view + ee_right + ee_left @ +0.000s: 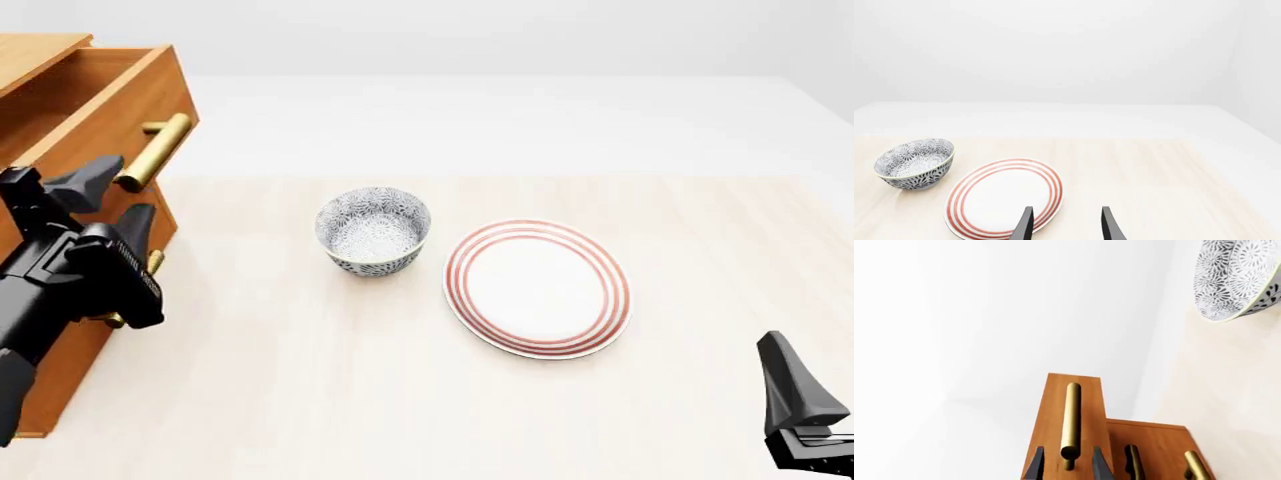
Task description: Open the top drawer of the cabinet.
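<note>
The cabinet stands at the table's left edge. Its top drawer is slid out toward the right, past the cabinet's front, and plain wood shows inside. The drawer's brass bar handle also shows in the left wrist view. My left gripper is open and its fingers straddle the near end of that handle with a small gap on each side, as the left wrist view shows. My right gripper is open and empty at the near right corner, over the plate's rim in its wrist view.
A patterned grey bowl stands mid-table, right of the drawer. A white plate with red rings lies right of the bowl. The two lower drawers' handles sit set back behind the open drawer's front.
</note>
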`<action>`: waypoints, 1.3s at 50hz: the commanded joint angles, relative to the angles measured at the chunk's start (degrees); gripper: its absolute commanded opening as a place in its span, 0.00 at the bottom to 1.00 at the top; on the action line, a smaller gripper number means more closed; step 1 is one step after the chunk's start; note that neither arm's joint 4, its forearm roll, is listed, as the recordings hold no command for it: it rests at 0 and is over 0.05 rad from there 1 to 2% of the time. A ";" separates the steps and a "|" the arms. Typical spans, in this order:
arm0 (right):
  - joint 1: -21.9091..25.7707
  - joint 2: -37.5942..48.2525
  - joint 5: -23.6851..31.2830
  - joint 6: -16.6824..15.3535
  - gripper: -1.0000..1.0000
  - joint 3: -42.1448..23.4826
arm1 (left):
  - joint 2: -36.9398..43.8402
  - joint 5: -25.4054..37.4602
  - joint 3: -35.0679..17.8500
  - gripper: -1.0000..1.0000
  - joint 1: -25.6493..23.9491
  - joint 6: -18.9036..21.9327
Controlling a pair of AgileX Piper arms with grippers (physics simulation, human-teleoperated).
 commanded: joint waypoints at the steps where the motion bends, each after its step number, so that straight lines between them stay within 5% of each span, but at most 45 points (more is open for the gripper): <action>1: 0.00 0.00 0.01 0.00 1.00 0.00 | -5.05 0.71 1.53 1.00 -1.33 -0.17; 27: 0.00 0.00 0.00 -0.01 1.00 0.00 | -18.84 13.48 1.76 1.00 -3.62 -3.38; 32: 0.00 0.00 0.00 -0.01 1.00 0.00 | -24.58 25.57 -3.90 1.00 -2.60 -11.03; 33: 0.00 0.00 0.00 0.00 1.00 0.00 | -21.77 24.50 -4.15 1.00 -6.15 -10.95; 48: -0.01 0.01 0.01 0.00 1.00 0.00 | -27.08 40.42 -12.03 1.00 -3.25 -23.69; 65: -0.01 0.01 0.01 -0.01 1.00 0.00 | -21.40 54.26 -23.37 1.00 -5.26 -38.48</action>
